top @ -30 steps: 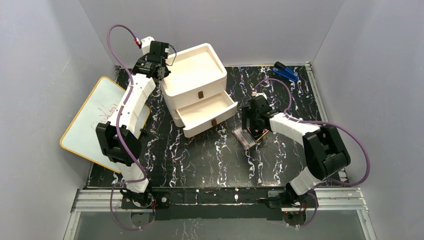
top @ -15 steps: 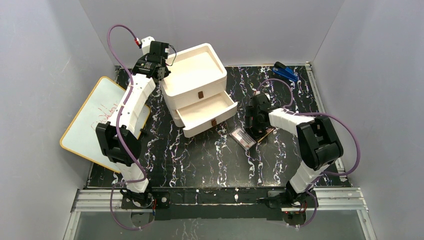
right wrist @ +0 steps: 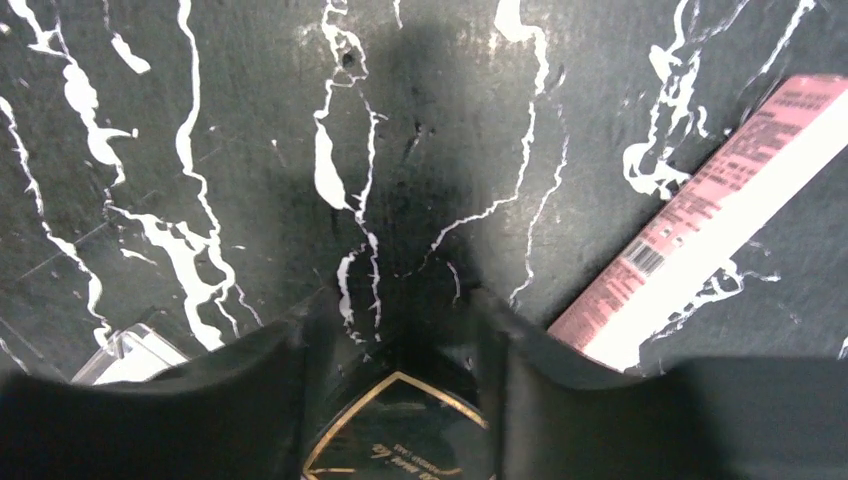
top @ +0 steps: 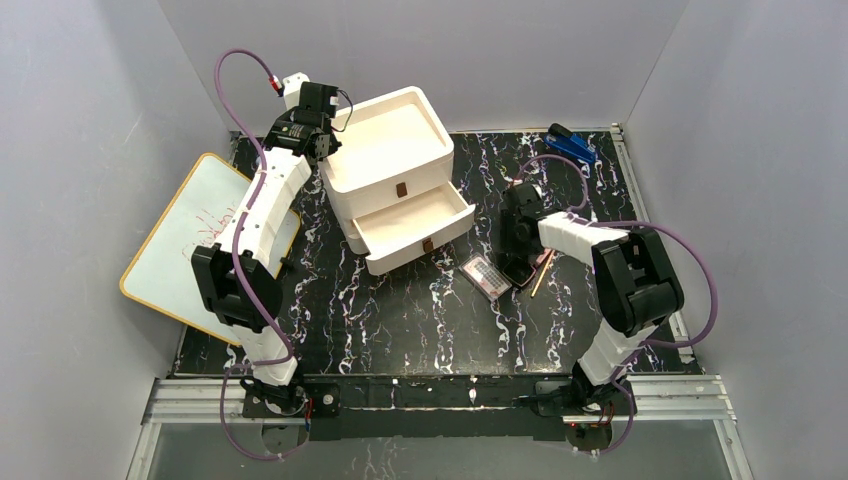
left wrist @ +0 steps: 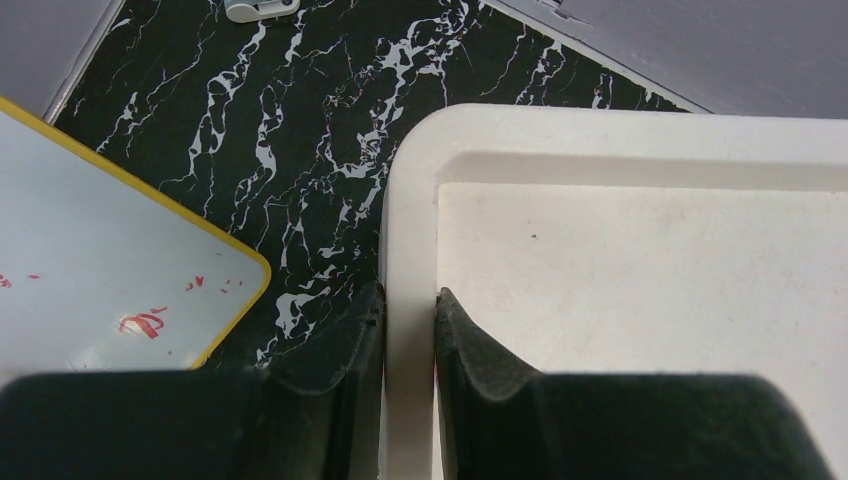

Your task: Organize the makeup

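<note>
The square black compact with a gold line sits between my right gripper's fingers, which press its two sides just above the table. In the top view the right gripper stands over the compact. The rectangular palette lies just left of it, and its corner shows in the right wrist view. The thin pink-and-yellow stick lies just right, also in the right wrist view. My left gripper is shut on the rim of the white drawer unit. The sponge and puff are out of view.
The white drawer unit stands at the back centre with its lower drawer pulled open toward the palette. A whiteboard lies at the left under the left arm. A blue stapler-like object sits at the back right.
My right gripper has shifted a little right and turned over the compact, and its elbow has swung in. The stick now shows beside it. The left arm has not moved.
</note>
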Available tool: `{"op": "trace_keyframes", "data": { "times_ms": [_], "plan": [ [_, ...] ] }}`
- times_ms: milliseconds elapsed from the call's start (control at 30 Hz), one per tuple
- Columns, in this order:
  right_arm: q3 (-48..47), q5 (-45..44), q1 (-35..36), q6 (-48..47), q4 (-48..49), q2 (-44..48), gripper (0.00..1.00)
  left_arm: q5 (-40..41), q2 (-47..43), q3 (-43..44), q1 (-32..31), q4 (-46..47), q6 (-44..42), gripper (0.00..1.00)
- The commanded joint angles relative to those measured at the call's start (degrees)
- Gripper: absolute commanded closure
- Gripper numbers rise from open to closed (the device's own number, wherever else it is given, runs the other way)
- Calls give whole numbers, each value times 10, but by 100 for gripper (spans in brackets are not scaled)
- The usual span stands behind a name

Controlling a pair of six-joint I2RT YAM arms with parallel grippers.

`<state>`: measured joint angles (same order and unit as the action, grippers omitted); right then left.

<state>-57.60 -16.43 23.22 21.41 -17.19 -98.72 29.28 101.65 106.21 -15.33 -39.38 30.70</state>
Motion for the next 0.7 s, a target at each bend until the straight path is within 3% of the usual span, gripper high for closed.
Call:
{"op": "trace_keyframes", "data": {
  "times_ms": [0, 67, 133, 467, 667],
  "plan": [
    [-25, -13, -2, 2, -38, 3, 23, -19, 36, -23, 10, -66, 8, 100],
    [-32, -26, -2, 7, -59, 23, 9, -18, 36, -22, 10, -67, 6, 100],
    [-36, -40, -2, 19, -82, 49, 2, -18, 38, -21, 10, -67, 6, 100],
    [-16, 25, -2, 209, -168, 170, 1, -29, 43, -32, 10, -58, 6, 100],
    [-44, 39, -2, 341, -234, 146, 1, -29, 34, -42, 10, -53, 3, 100]
  ]
}}
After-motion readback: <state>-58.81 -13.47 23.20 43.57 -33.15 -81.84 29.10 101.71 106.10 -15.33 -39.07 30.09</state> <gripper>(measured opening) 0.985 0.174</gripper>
